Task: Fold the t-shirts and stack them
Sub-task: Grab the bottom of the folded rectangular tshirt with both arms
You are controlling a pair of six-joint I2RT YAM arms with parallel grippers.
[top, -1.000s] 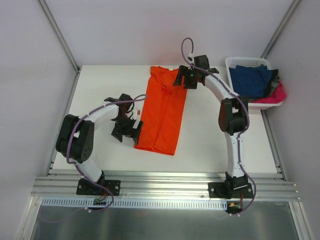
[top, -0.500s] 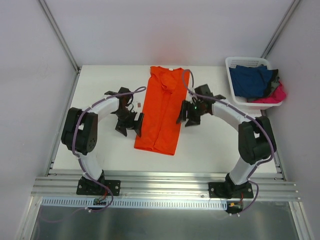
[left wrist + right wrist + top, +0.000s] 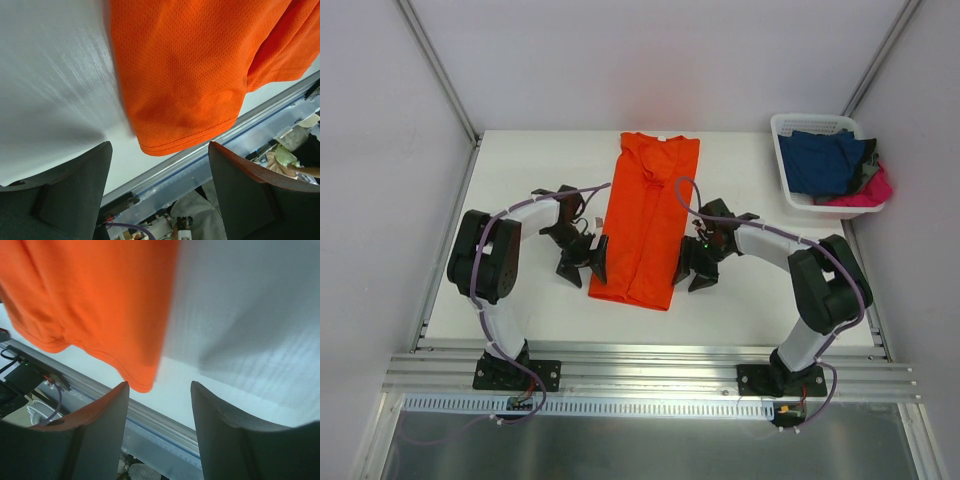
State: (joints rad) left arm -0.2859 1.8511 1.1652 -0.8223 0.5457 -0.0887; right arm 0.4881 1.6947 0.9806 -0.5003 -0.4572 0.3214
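An orange t-shirt (image 3: 645, 215) lies flat on the white table, folded lengthwise into a long strip, collar at the far end. My left gripper (image 3: 590, 262) is open beside the shirt's near left hem corner (image 3: 175, 135). My right gripper (image 3: 692, 268) is open beside the near right hem corner (image 3: 140, 382). Neither holds anything. A navy t-shirt (image 3: 825, 160) and a pink t-shirt (image 3: 872, 190) lie in the white basket (image 3: 800, 125) at the far right.
The table's near edge has a metal rail (image 3: 650, 365). Grey walls with metal corner posts close in the back and sides. The basket stands against the right wall.
My right gripper came from the shirt's collar end down to its near right hem. My left gripper shifted slightly toward the near left hem. The shirt's top now lies flat.
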